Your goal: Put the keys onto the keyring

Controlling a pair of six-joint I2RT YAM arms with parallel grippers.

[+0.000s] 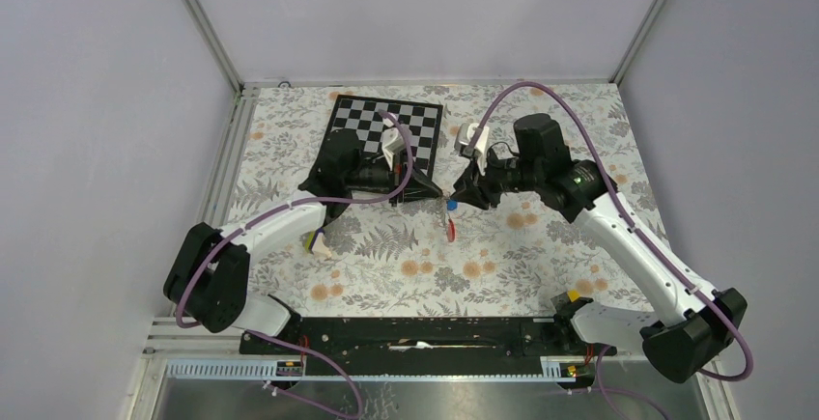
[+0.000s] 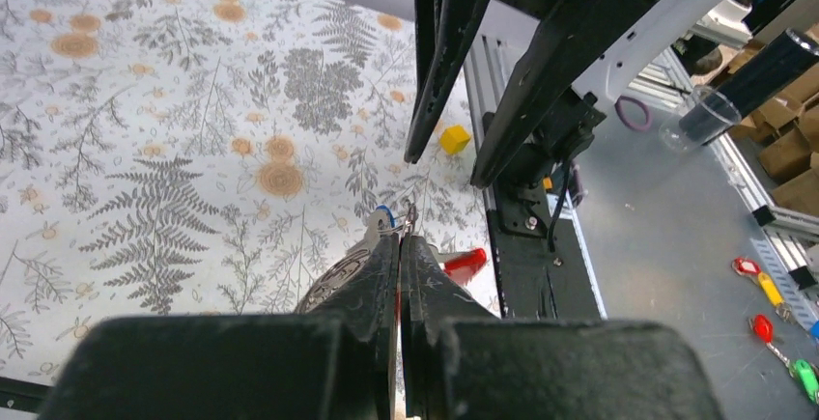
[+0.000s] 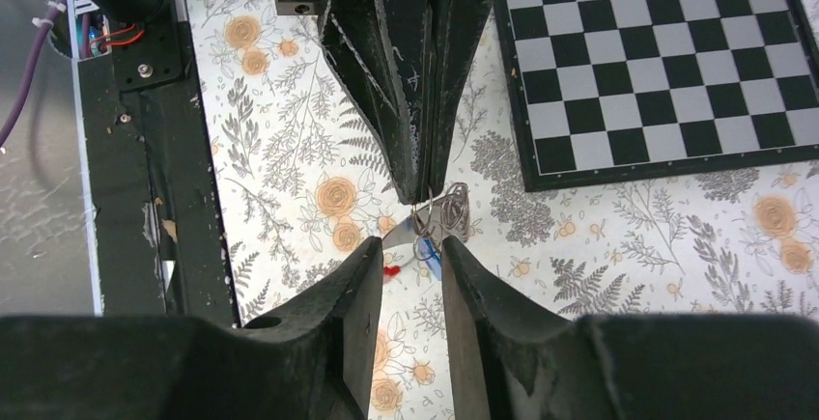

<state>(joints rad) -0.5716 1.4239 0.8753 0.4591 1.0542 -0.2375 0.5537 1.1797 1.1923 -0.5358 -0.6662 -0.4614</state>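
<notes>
I count one chessboard (image 1: pixel 386 132), one small yellow cube (image 2: pixel 454 138), one wedge-shaped object (image 1: pixel 315 242), one keyring (image 2: pixel 465 264) and one key (image 1: pixel 451 205) with a blue tag.

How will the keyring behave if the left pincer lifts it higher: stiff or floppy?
Probably floppy: in the top view the keyring seems to trail loosely from the shut left pincer, its red part hanging free. Likely light, since a fingertip pinch carries it. It may swing, because only its upper end looks gripped.

Keys (image 3: pixel 432 254) at left gripper (image 3: pixel 422 193) tip: tiny tangle, pinched part untellable. Keyring (image 2: pixel 465 264) red end right of left gripper, rest partly hidden behind fingers (image 2: pixel 435 290). Chessboard (image 3: pixel 657 63) past left gripper cut by edge.
</notes>
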